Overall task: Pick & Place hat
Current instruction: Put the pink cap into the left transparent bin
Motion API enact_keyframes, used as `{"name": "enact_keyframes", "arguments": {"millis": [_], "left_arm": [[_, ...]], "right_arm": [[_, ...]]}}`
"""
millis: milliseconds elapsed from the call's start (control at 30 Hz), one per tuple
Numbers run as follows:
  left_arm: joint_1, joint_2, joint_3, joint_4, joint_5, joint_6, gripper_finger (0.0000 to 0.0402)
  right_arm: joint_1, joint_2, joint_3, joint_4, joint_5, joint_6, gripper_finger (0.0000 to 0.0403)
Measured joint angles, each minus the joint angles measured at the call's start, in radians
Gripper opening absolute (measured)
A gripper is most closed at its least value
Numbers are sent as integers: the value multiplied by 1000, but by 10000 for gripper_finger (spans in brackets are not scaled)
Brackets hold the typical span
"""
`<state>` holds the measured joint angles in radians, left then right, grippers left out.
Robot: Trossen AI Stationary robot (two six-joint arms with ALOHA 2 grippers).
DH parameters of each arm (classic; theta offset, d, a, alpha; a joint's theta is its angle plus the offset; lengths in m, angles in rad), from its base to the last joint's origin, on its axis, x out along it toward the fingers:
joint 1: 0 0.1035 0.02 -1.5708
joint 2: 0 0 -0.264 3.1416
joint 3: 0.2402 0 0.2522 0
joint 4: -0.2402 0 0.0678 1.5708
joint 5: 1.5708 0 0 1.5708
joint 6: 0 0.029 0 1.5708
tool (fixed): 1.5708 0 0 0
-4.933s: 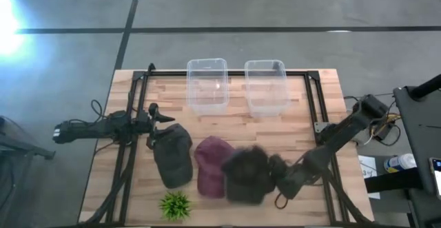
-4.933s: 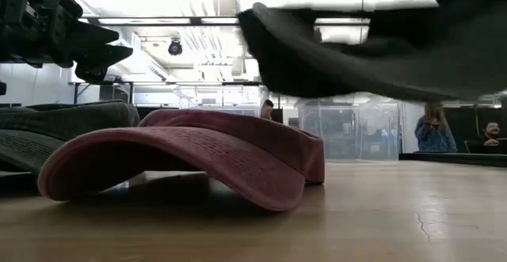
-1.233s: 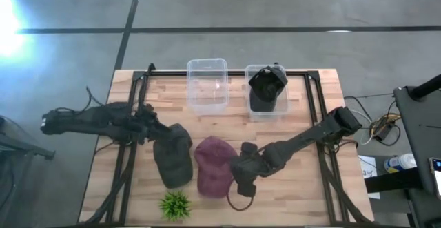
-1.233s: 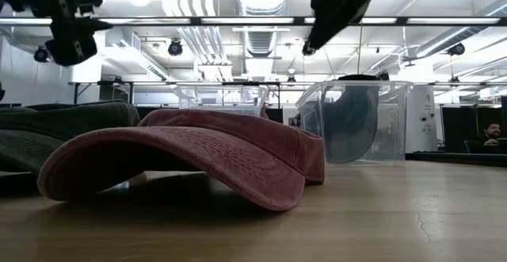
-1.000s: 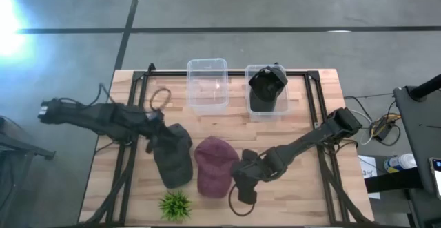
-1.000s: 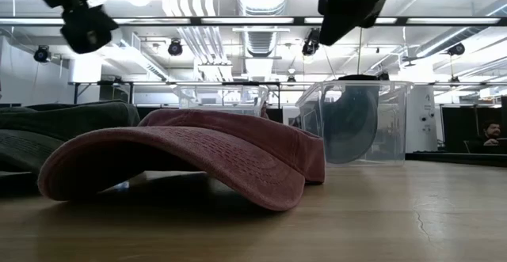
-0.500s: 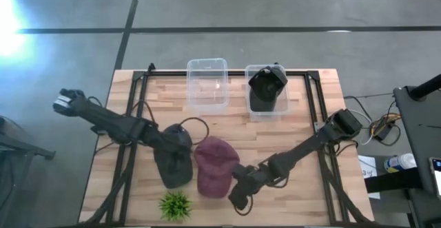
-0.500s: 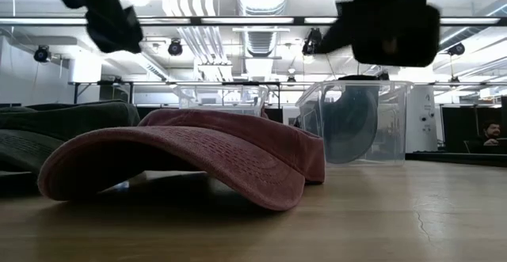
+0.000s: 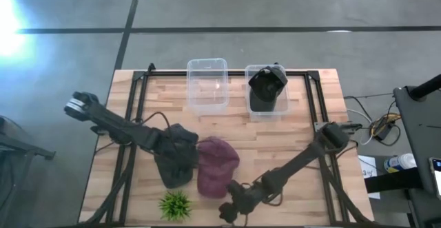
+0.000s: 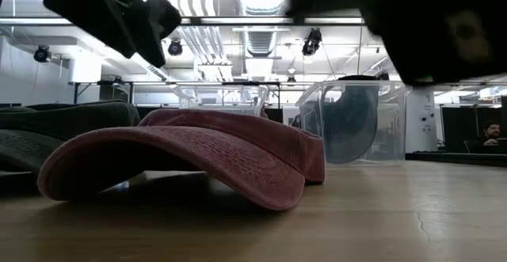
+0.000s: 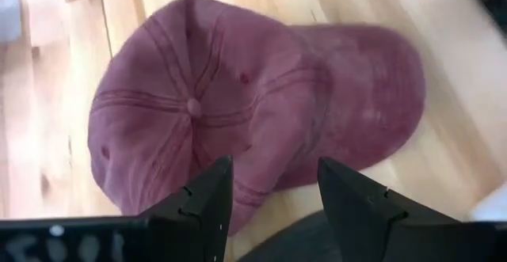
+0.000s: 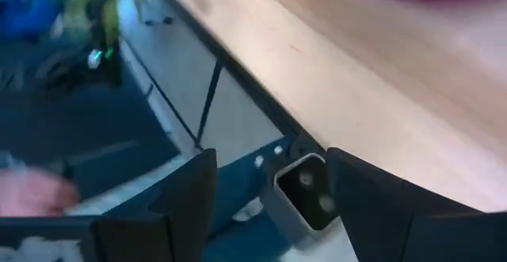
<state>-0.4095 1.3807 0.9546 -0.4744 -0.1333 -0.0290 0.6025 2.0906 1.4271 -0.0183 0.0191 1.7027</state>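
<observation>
A red cap (image 9: pixel 215 164) lies crown up on the table, its brim toward the near edge; it also shows in the left wrist view (image 11: pixel 238 104) and the low view (image 10: pixel 198 155). A dark grey cap (image 9: pixel 171 166) lies just left of it. A black cap (image 9: pixel 267 87) sits in the right clear bin (image 9: pixel 282 107). My left gripper (image 9: pixel 189 147) hovers open above the red cap's left side (image 11: pixel 273 187), clear of it. My right gripper (image 9: pixel 227 213) is open and empty (image 12: pixel 269 183) over the table's near edge.
An empty clear bin (image 9: pixel 207 83) stands at the back, left of the one with the black cap. A small green plant (image 9: pixel 174 204) sits at the near edge, left of my right gripper. A black frame (image 9: pixel 138 118) runs around the tabletop.
My left gripper has moved toward the table's right and near edges, across the dark grey cap to above the red cap, staying open. My right gripper has moved left and to the table's near edge. The black cap has moved into the right clear bin; the other caps have not moved.
</observation>
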Motion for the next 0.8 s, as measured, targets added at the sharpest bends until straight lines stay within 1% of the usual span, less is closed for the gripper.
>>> {"name": "enact_keyframes", "arguments": {"millis": [33,100,233,333,400,433,567,733,800], "left_arm": [[-3,7,-3,-2,0,23,178],[-9,19,-8,-8,-21,57,178],[-10,29,-9,-6,-123,96,178],[-10,36,-9,-18,-192,137,178],[-9,37,-9,-30,-198,157,178],[-8,37,-10,-34,-198,166,178],[-4,38,-13,-33,-201,202,178],[3,49,-29,-14,-201,252,178],[4,55,-30,-12,-191,257,178]], "right_arm": [[1,29,23,0,6,46,233],[7,76,70,-7,50,115,233],[11,124,153,-1,164,189,233],[10,147,182,-34,260,229,233],[8,153,189,-44,320,260,233],[5,154,188,-46,333,274,233],[1,175,193,-43,355,324,233],[0,245,237,-56,378,376,233],[0,259,255,-88,430,414,233]]}}
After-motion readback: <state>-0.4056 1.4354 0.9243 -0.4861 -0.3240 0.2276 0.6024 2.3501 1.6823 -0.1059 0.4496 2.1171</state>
